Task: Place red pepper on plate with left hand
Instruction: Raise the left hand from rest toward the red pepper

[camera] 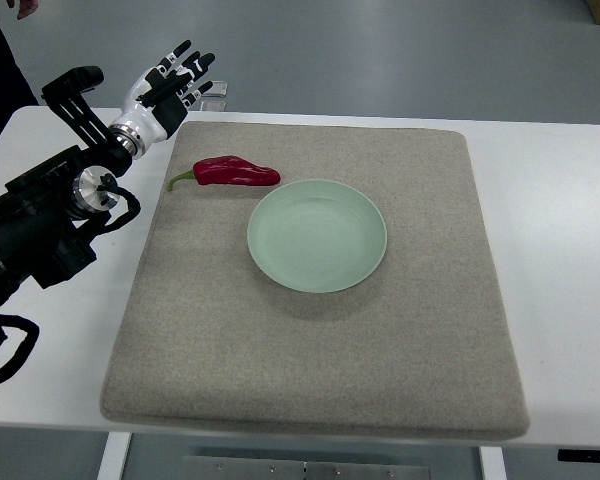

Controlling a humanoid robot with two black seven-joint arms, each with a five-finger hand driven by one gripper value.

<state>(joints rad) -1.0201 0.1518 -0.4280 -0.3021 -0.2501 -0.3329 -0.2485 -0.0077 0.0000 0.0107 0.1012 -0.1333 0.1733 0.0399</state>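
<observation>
A red pepper point(236, 172) with a green stem lies on the grey mat point(320, 350), just up and left of the pale green plate point(317, 236). The pepper's right tip nearly touches the plate's rim. My left hand point(175, 80) hovers at the mat's far left corner, up and left of the pepper, with its fingers spread and holding nothing. The plate holds nothing. My right arm does not show.
The mat lies on a white table point(560, 220). A small clear object point(214, 96) sits by the table's far edge behind my left hand. A person's dark sleeve and hand point(20, 8) show at the top left corner.
</observation>
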